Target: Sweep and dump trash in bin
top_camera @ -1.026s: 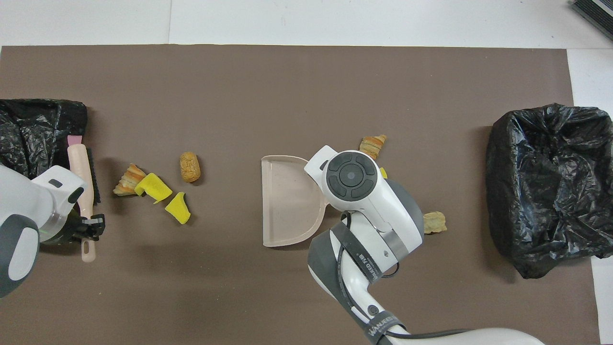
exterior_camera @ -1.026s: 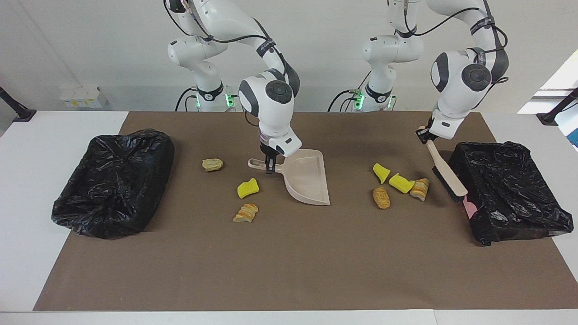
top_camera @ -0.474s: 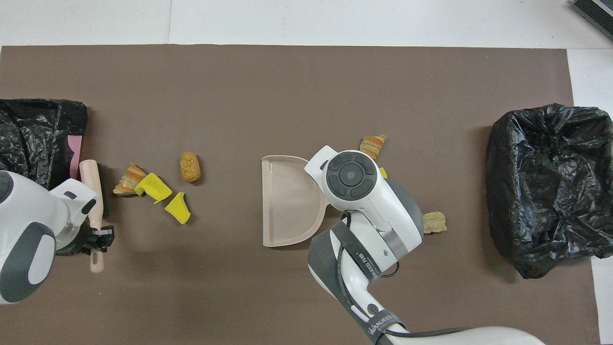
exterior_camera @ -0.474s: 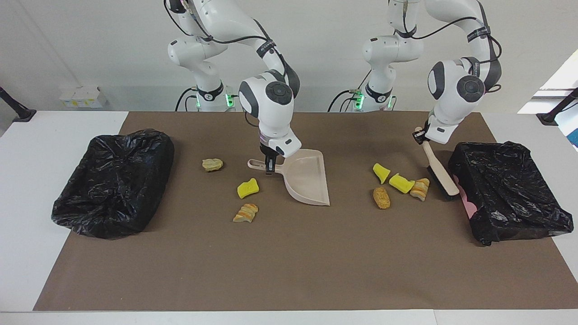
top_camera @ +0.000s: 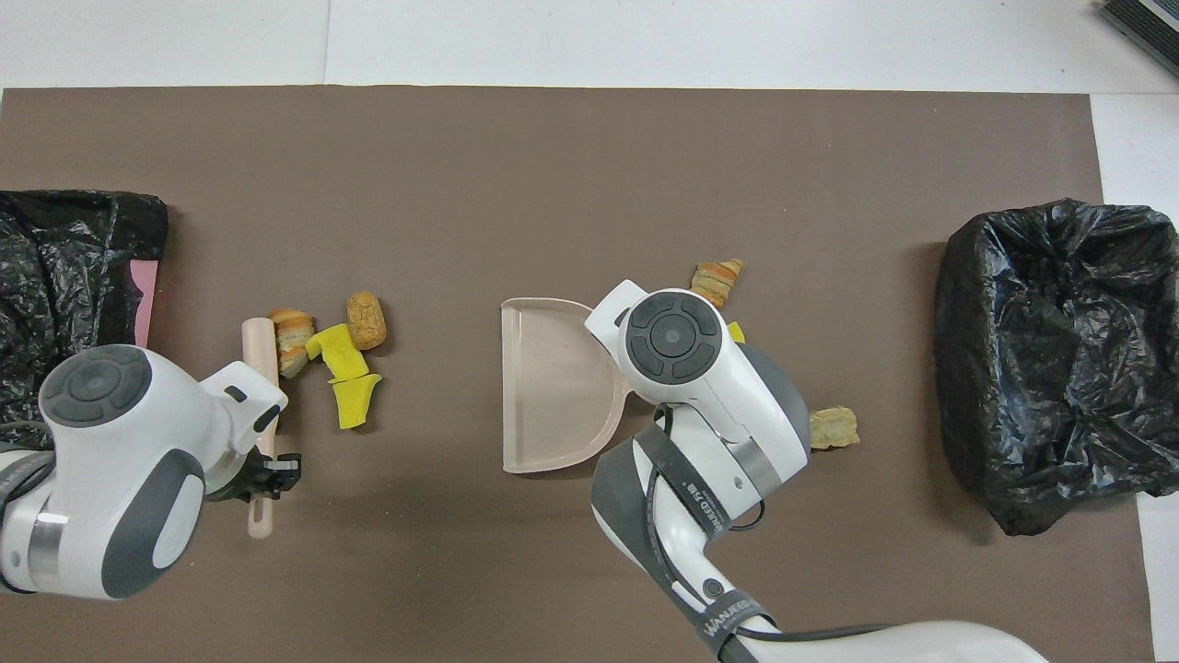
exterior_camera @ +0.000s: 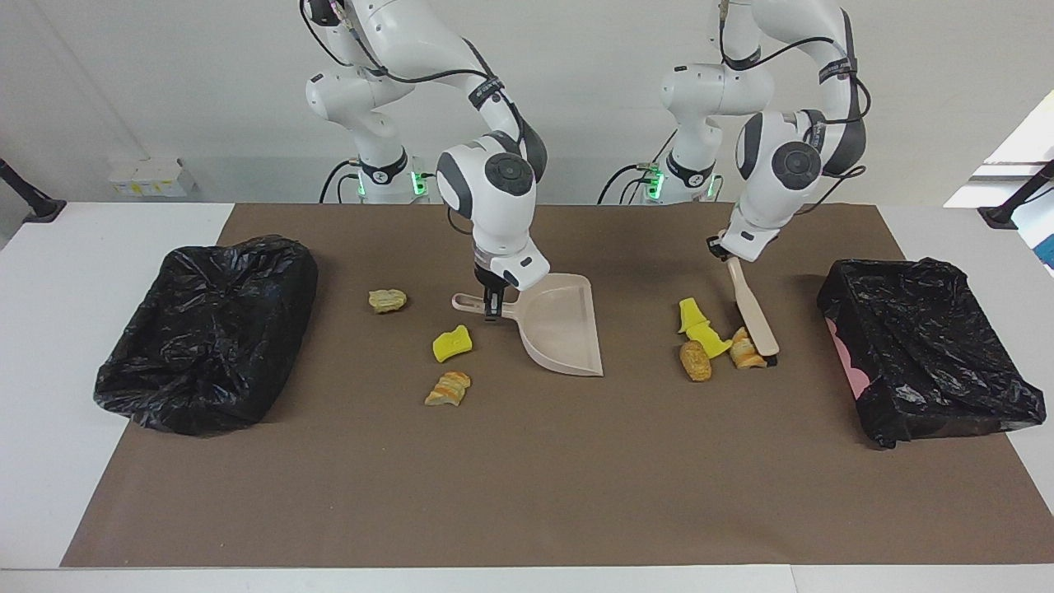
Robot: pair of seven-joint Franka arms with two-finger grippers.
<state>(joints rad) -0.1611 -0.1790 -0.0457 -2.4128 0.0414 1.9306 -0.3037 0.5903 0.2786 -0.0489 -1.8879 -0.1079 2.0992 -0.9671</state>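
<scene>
Read the overhead view as a clock face, with twelve o'clock pointing away from the robots. Four pieces of trash are bunched at nine o'clock from the dustpan (exterior_camera: 560,325) (top_camera: 553,387). They are two yellow sponge chunks (exterior_camera: 708,336) (top_camera: 350,401), a brown lump (exterior_camera: 696,361) (top_camera: 367,320) and a striped crust (exterior_camera: 745,350) (top_camera: 293,336). The brush (exterior_camera: 753,305) (top_camera: 258,345) lies at nine o'clock of this bunch, its head against the striped crust and its handle running toward six o'clock. The left end effector (exterior_camera: 725,251) (top_camera: 272,468) is clamped on that handle.

The other three pieces lie on the handle side of the dustpan:
- a second crust (exterior_camera: 449,389) (top_camera: 717,281) at one o'clock
- a yellow chunk (exterior_camera: 451,343) at three o'clock, mostly hidden under the arm from overhead
- a tan lump (exterior_camera: 387,301) (top_camera: 834,428) at four o'clock

The dustpan sits on the brown mat (exterior_camera: 527,478) with its mouth facing nine o'clock. The right end effector (exterior_camera: 492,303) is closed tight on its handle.

Two bins lined with black bags stand at the ends of the mat — one bin (exterior_camera: 922,346) (top_camera: 55,258) at nine o'clock, the other bin (exterior_camera: 206,329) (top_camera: 1050,359) at three o'clock. The white counter (exterior_camera: 49,329) shows around the mat.
</scene>
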